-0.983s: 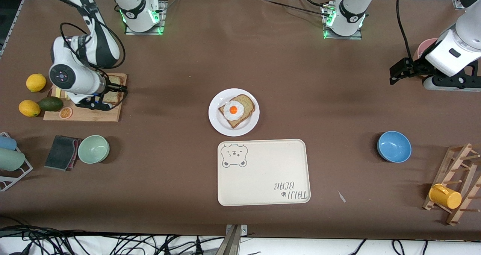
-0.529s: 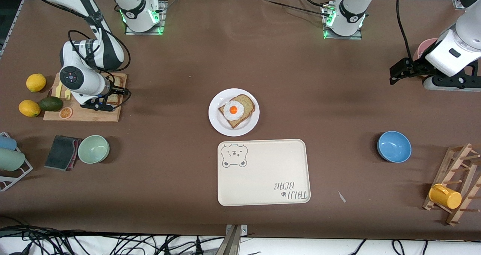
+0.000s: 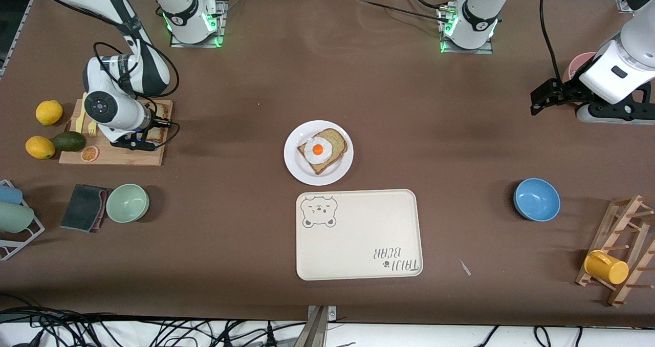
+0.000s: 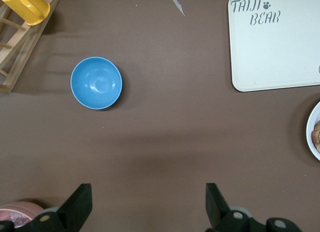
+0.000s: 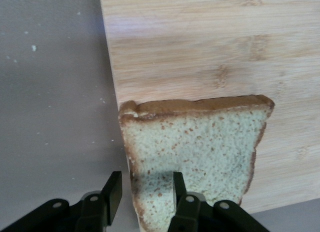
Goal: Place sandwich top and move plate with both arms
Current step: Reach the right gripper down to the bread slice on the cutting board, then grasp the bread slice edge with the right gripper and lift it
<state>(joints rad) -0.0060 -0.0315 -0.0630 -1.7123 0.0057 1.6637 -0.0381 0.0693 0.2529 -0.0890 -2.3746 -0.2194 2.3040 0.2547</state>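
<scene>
Two arms are seen at the brown table [image 3: 409, 106]. The right gripper [image 5: 143, 192] is down at the wooden cutting board [image 3: 125, 155] near the right arm's end of the table, with its jaws set astride one edge of the sandwich top [image 5: 200, 157]: one jaw lies on the slice's face, the other outside the crust, and a gap is left beside the crust, so the slice is straddled but no firm clamp can be confirmed. Compared with a second ago, the right wrist has been shifted a little toward the table's middle, and the fork [image 3: 92, 128] and butter stick [image 3: 80, 119] on the board have been uncovered. The slice itself lies flat on the board, with one corner past the board's edge.

The left gripper [image 4: 145, 202] hangs over bare table near the left arm's end, jaws wide apart and empty; the arm waits and is unchanged from the earlier frames. The blue bowl [image 4: 96, 83] and the yellow cup [image 4: 24, 5] on its wooden rack [image 4: 15, 46] are seen from its wrist.

The plate [image 3: 294, 163] is at the table's middle, unmoved, bearing the egg-topped bread slice [image 3: 335, 142]. The cream bear tray [image 3: 358, 234] lies just nearer the front camera. Two lemons [image 3: 49, 112], an avocado [image 3: 69, 141] and an orange slice [image 3: 89, 153] are at the board; a green bowl [image 3: 127, 202] and a dark cloth [image 3: 84, 207] lie nearer the camera.
</scene>
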